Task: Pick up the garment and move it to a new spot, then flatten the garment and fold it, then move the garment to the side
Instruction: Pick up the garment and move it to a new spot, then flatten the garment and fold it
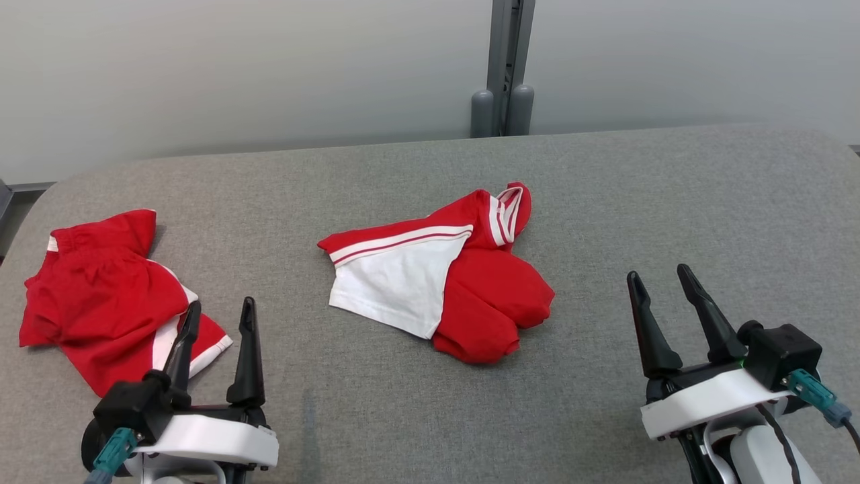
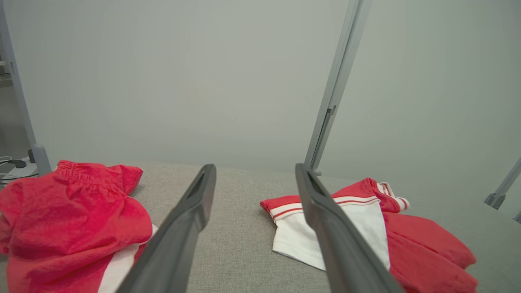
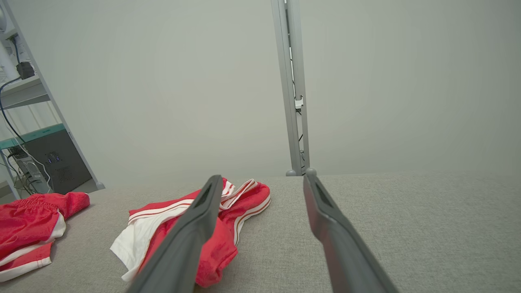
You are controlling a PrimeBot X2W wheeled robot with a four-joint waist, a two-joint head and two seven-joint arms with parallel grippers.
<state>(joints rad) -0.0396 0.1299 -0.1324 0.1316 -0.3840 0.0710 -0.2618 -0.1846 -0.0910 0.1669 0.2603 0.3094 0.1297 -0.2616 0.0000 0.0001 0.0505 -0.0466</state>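
Near the middle of the grey fabric-covered table (image 1: 605, 202), the crumpled red and white garment (image 1: 430, 282) is lying in a heap, well apart from both claws. The left gripper (image 1: 220, 309) and the right gripper (image 1: 658, 277) are hanging released at the near edge, fingers spread and nothing between them. I am seeing 2 risks. The red shorts (image 1: 101, 296) are lying just beside the left gripper's fingers, so a careless reach is probably catching the wrong cloth. Also, a pinch that is taking only 1 layer of the heap is likely letting the rest hang and drag on the rough surface, bunching it more. The garment is looking soft and thin. Its white panel is showing on the left side, the red part is swelling into round lumps on the right, and a striped edge is curling up at the far end.
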